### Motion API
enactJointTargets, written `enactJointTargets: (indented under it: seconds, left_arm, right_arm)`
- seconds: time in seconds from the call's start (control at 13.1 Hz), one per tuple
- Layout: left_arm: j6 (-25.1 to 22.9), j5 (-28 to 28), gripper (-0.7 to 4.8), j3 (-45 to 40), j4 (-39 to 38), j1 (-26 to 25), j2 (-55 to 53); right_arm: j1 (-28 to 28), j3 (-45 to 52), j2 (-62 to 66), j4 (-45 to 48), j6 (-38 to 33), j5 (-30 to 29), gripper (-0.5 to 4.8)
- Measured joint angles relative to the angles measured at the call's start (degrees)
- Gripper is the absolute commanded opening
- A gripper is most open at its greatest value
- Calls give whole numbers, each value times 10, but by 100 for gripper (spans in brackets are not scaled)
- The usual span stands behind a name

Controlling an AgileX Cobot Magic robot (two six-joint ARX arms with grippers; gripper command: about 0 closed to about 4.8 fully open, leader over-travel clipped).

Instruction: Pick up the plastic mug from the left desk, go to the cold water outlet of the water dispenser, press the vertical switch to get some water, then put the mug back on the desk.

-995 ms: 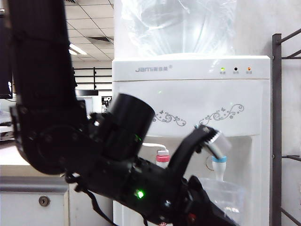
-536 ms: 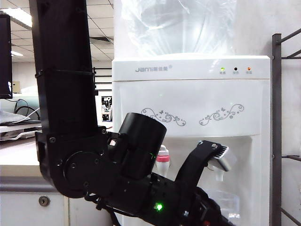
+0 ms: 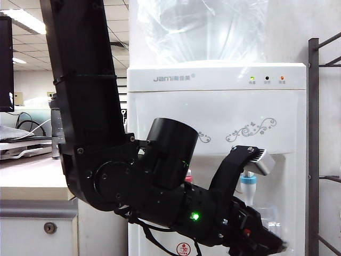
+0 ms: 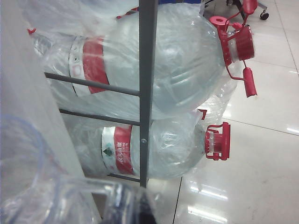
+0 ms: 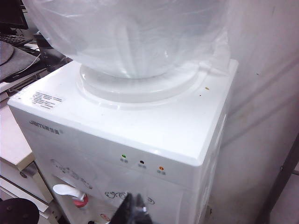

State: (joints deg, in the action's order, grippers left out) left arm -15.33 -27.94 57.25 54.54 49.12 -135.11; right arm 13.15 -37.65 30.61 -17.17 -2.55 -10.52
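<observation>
The left arm's black bulk fills the lower half of the exterior view, reaching across the front of the water dispenser (image 3: 213,112). Its left gripper (image 3: 269,242) sits low in the tap recess, jaws shut on the plastic mug (image 3: 265,216), whose clear crinkled wall shows just under the cold water outlet (image 3: 248,184) with its light-blue collar. The red-collared tap (image 3: 187,176) is almost hidden behind the arm. Whether the mug touches the vertical switch cannot be told.

From the left wrist view, the mug (image 4: 42,186) is a blurred clear shape close to the lens, with the dispenser's white side beside it. Beyond, a grey metal rack (image 4: 147,88) holds two wrapped spare water bottles (image 4: 177,65) with red caps, lying on their sides above a glossy tiled floor (image 4: 261,177).

The right gripper (image 5: 133,210) hangs high, looking down on the dispenser's top (image 5: 154,126), its big clear bottle (image 5: 131,32) and three indicator lights (image 5: 141,163); only a dark blurred tip shows, and its fingers are shut on nothing.

The left desk (image 3: 32,208) stands to the left of the dispenser, its keyhole (image 3: 50,228) visible.
</observation>
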Motion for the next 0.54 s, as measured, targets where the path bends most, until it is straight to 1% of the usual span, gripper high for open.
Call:
enactJointTargets:
  seconds: [0.23, 0.31, 0.38, 0.54]
  left_arm:
    - [0, -14, -6, 0, 0, 0, 0]
    - [0, -21, -6, 0, 0, 0, 0]
    - [0, -24, -6, 0, 0, 0, 0]
    - [0, -25, -6, -1, 1, 0, 0]
  right_arm:
    - [0, 49, 19, 5, 0, -2, -1]
    - [-1, 66, 32, 19, 0, -13, -1]
    - [-1, 82, 43, 37, 0, -26, -1]
    - [-4, 121, 96, 118, 0, -87, -1]
